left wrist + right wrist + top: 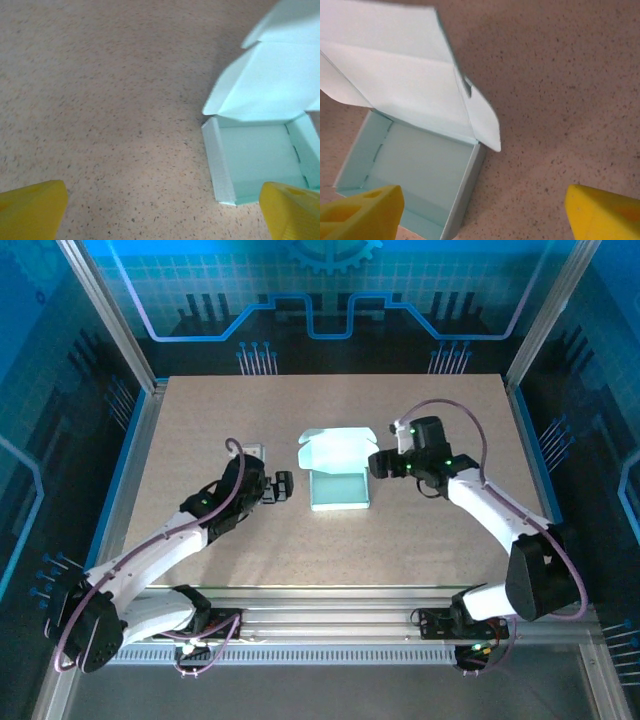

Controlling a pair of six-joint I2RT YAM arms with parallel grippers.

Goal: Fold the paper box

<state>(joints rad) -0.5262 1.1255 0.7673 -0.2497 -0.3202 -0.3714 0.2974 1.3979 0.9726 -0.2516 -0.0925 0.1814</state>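
Note:
The paper box (338,483) is pale mint card, sitting in the middle of the table with its four walls up and its lid (335,448) standing open at the far side. The left wrist view shows the box (260,165) at the right, lid flaps raised. In the right wrist view the box (415,175) lies at lower left, the lid (400,80) tilted back with a rounded side tab. My left gripper (284,486) is open just left of the box, holding nothing. My right gripper (378,464) is open beside the box's right wall, holding nothing.
The speckled beige table (250,540) spreads around the box. A small white camera mount sits on the left wrist. Aluminium frame posts and blue panels ring the table; rails run along the near edge (330,625).

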